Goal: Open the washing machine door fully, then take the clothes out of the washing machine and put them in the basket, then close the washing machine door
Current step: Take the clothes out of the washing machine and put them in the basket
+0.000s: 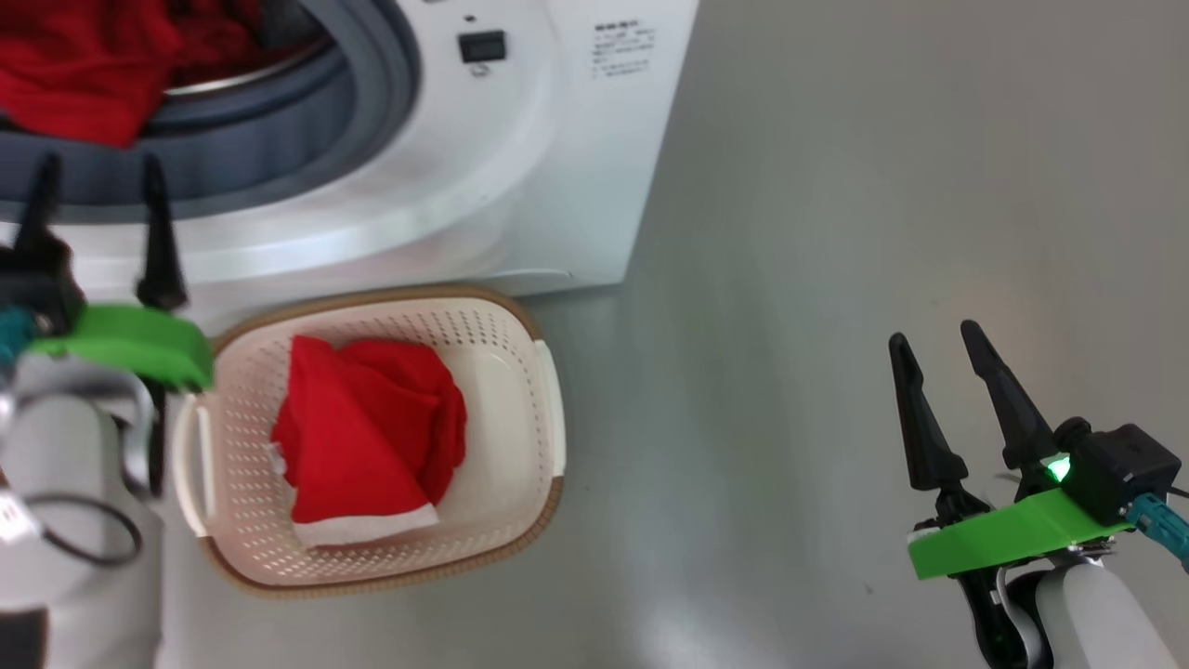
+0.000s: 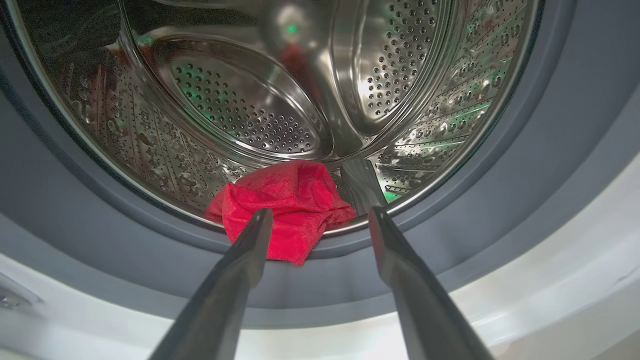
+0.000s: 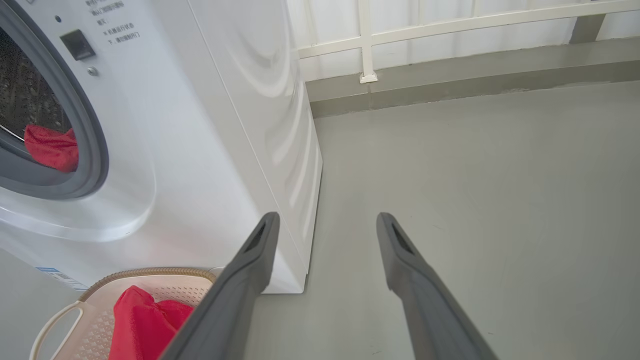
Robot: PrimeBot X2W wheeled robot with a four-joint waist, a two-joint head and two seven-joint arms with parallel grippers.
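Left gripper (image 2: 320, 215): spread wide, empty, facing washing machine (image 1: 557, 139) drum | right gripper (image 1: 934, 334): spread, empty, above floor (image 1: 836, 232) | clothes (image 2: 287, 205): one on drum lip, one in basket (image 1: 506, 372)

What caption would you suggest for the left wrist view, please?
Left gripper, open, facing a red garment draped over the front edge of the steel drum onto the grey rubber ring.

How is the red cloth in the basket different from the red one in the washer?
The basket cloth has a white edge; the washer cloth looks plain red. The basket cloth lies in the basket; the washer cloth hangs out onto the grey ring. Both are bright red and soft.
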